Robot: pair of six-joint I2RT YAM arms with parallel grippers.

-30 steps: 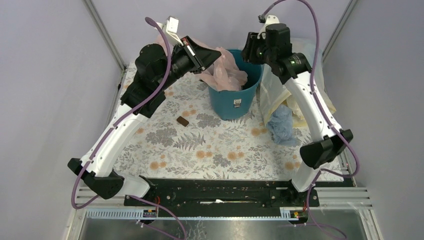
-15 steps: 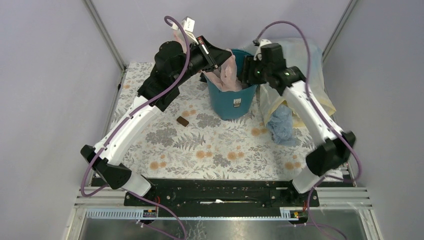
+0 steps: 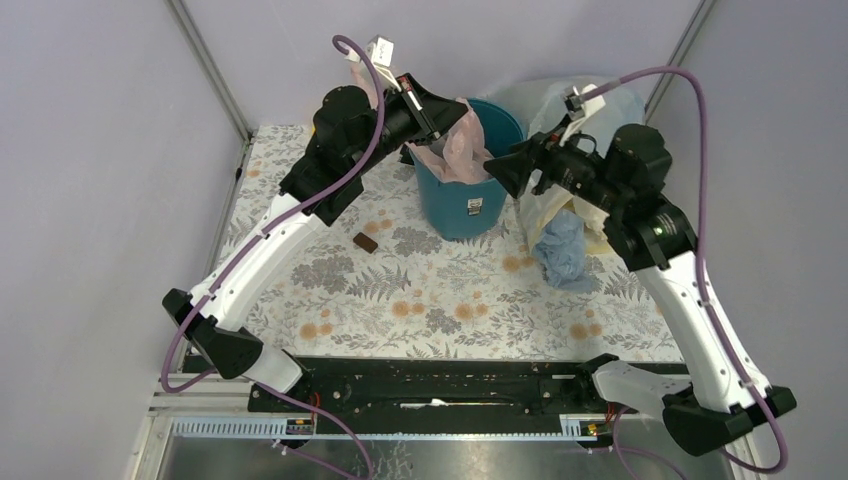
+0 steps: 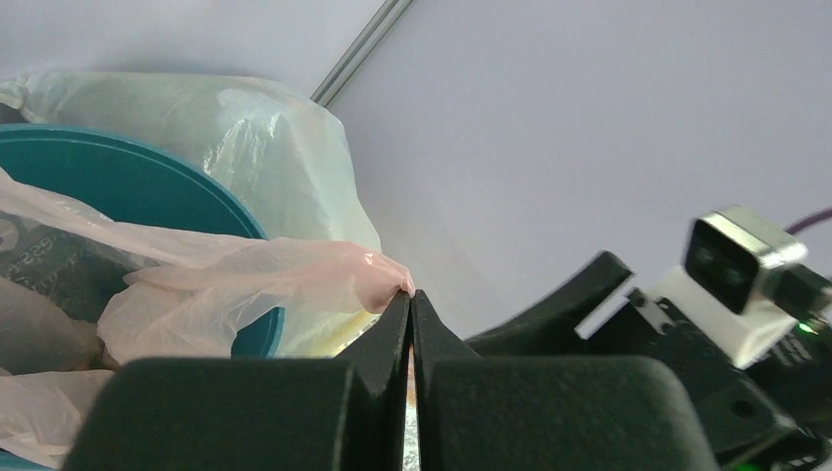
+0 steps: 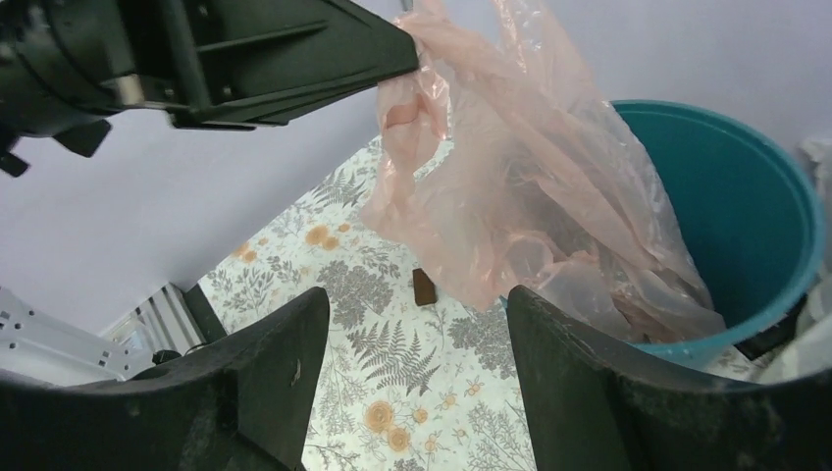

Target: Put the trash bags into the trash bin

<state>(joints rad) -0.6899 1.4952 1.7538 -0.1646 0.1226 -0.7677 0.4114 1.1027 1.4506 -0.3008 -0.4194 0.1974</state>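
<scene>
A round teal plastic bin [image 3: 468, 195] with a white sticker [image 3: 475, 206] on its side stands at the far middle of the surface [image 3: 400, 290], between the two arms. A thin pink translucent plastic bag [image 5: 510, 177] hangs partly inside it. The bag's upper end is pinched in the left tool [image 4: 411, 299], whose jaws are pressed together on the film above the bin's rim. The right tool [image 5: 414, 294] faces the bin from the right with its jaws spread wide, gripping nothing.

Just right of the bin a pale yellowish plastic bag [image 3: 545, 210] slumps against it, under the right arm. A crumpled blue bundle [image 3: 563, 250] lies at that bag's near side. A small brown block [image 3: 365, 241] sits alone on the surface, near the bin's left.

The surface is covered by a cloth printed with grey ferns and orange flowers. Plain lavender walls [image 3: 90, 150] close it in, with slanted metal posts [image 3: 210, 70] at the far corners.
</scene>
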